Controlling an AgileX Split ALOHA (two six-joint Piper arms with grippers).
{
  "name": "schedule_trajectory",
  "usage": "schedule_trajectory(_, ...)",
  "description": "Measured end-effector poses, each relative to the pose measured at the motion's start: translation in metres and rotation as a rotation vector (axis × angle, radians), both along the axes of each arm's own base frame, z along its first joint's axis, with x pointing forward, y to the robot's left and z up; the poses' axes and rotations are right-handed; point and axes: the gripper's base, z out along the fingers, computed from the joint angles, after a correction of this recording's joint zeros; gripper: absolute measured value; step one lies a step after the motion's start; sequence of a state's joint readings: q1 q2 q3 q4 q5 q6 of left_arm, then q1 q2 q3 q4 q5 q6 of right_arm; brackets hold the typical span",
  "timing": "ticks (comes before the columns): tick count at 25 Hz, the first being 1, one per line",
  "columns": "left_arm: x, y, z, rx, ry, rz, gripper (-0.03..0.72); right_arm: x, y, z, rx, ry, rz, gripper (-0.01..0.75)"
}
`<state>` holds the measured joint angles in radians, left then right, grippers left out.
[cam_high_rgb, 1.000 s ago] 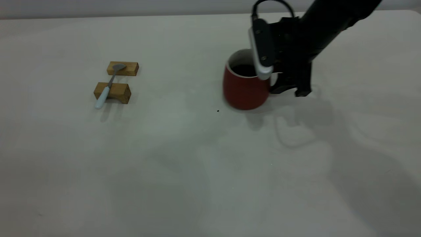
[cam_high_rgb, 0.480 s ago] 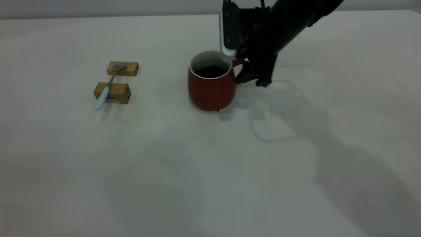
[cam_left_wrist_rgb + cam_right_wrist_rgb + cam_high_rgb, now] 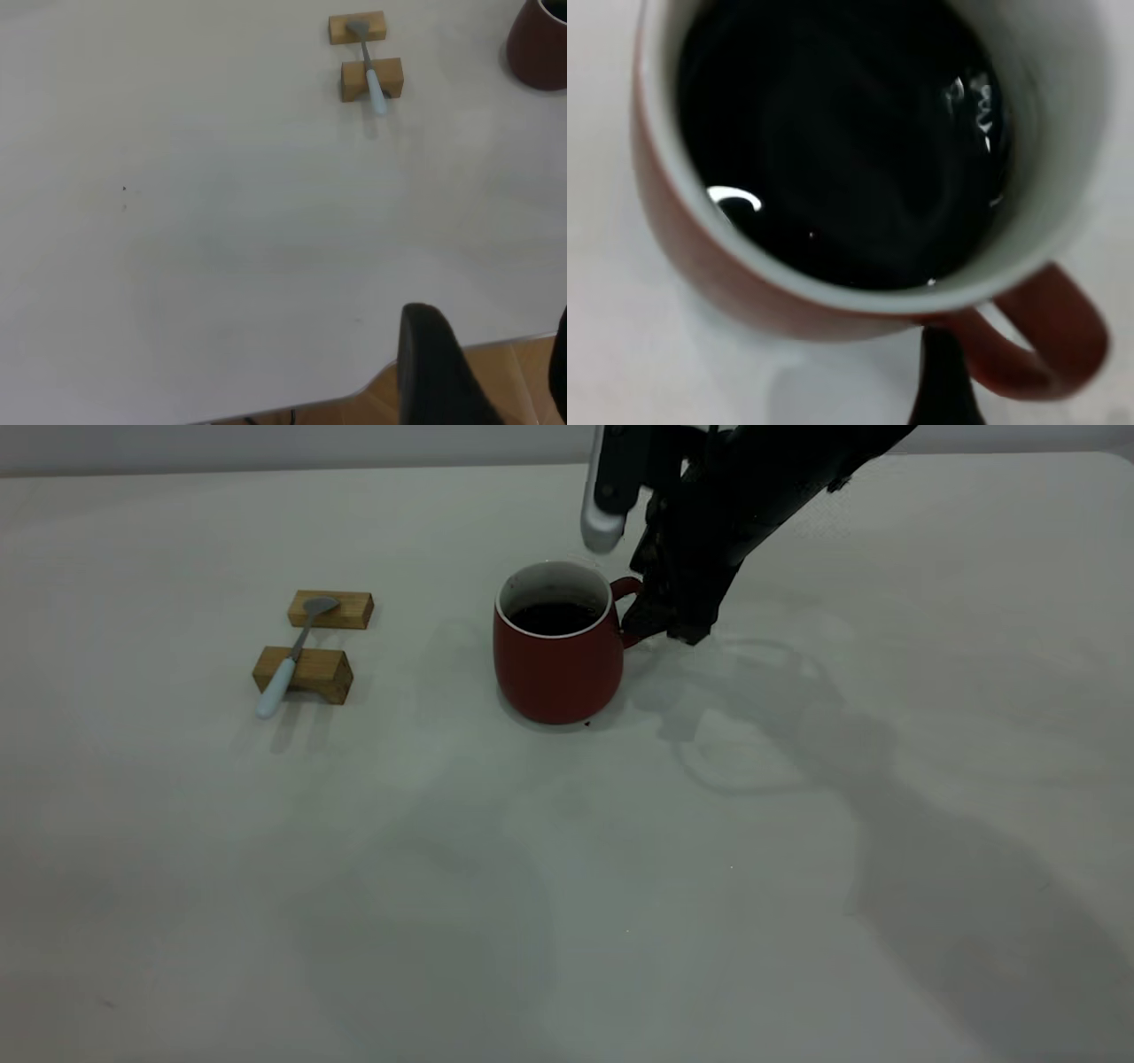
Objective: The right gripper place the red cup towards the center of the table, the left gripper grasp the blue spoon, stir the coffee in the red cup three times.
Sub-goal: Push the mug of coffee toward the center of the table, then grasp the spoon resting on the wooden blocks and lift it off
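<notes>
The red cup (image 3: pixel 554 664) stands upright near the middle of the table (image 3: pixel 567 868), with dark coffee (image 3: pixel 554 617) inside it. My right gripper (image 3: pixel 651 624) is at the cup's right side, open beside the handle (image 3: pixel 1050 345). In the right wrist view one black finger (image 3: pixel 943 381) shows beside the handle; the other finger is hidden. The blue spoon (image 3: pixel 292 654) lies across two wooden blocks at the left, and it shows far off in the left wrist view (image 3: pixel 370 73). My left gripper (image 3: pixel 496 381) hangs open over the table's edge, far from the spoon.
Two tan wooden blocks (image 3: pixel 330 609) (image 3: pixel 303 673) carry the spoon. A tiny dark speck lies by the cup's base (image 3: pixel 586 724). Wooden floor (image 3: pixel 523 363) shows past the table edge in the left wrist view.
The right gripper has carried the cup leftward toward the table's middle, and the cup now rests on the surface. The wrist has risen a little. The spoon has not moved.
</notes>
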<state>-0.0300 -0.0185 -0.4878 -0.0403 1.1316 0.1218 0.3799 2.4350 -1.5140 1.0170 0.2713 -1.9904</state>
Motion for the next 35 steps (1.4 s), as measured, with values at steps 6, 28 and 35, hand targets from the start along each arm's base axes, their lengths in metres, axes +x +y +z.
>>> schedule_trajectory(6, 0.0, 0.0, 0.0, 0.0, 0.0, 0.0, 0.391, -0.017, -0.013, 0.014, 0.062, 0.11, -0.048, 0.565)
schedule_trajectory(28, 0.0, 0.0, 0.0, 0.0, 0.0, 0.0, 0.391, -0.225, -0.122, 0.206, -0.024, 0.546, -1.062, 0.565)
schedule_trajectory(35, 0.0, 0.0, 0.0, 0.0, 0.0, 0.0, 0.391, -0.291, -0.165, 0.185, 0.001, 0.558, -1.203, 0.565)
